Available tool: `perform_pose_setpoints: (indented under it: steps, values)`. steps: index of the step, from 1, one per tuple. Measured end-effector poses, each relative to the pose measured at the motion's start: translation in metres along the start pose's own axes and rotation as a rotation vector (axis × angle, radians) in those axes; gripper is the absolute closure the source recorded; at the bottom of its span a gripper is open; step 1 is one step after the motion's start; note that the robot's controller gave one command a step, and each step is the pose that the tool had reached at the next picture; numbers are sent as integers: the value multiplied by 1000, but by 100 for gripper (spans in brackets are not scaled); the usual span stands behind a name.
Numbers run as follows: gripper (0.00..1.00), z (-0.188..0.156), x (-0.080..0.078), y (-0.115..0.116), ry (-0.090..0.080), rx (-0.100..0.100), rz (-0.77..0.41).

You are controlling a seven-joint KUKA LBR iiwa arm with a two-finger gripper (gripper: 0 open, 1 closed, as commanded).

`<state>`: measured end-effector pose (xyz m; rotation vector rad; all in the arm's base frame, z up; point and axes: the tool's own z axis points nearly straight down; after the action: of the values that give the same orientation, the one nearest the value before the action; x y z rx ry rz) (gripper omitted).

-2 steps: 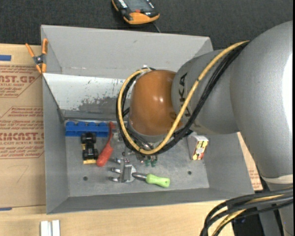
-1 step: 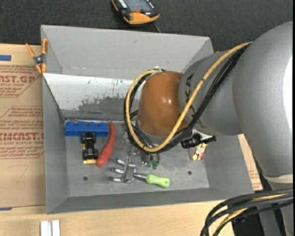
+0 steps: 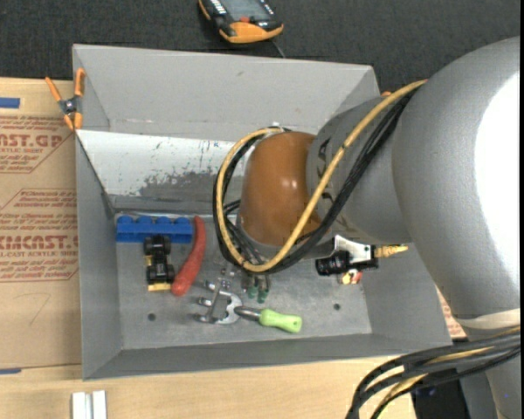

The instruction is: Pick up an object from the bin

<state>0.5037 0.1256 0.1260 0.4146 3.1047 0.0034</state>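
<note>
In the bin (image 3: 100, 260), a green-handled tool (image 3: 280, 322) lies just beside the hand (image 3: 220, 305), grip unclear.

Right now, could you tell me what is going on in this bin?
The robot arm reaches in from the right, its end effector low at the front of the bin, beside a green-handled tool and a red curved piece. A blue brick and a black-and-yellow toy car lie to the left. Nothing looks lifted yet.
</note>
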Motion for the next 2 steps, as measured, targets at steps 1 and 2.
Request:
perform_pose_setpoints:
  steps: [1,2]
  values:
    - [100,46,-26,-41,0,0,-125]
    - [0,46,-26,-41,0,0,-125]
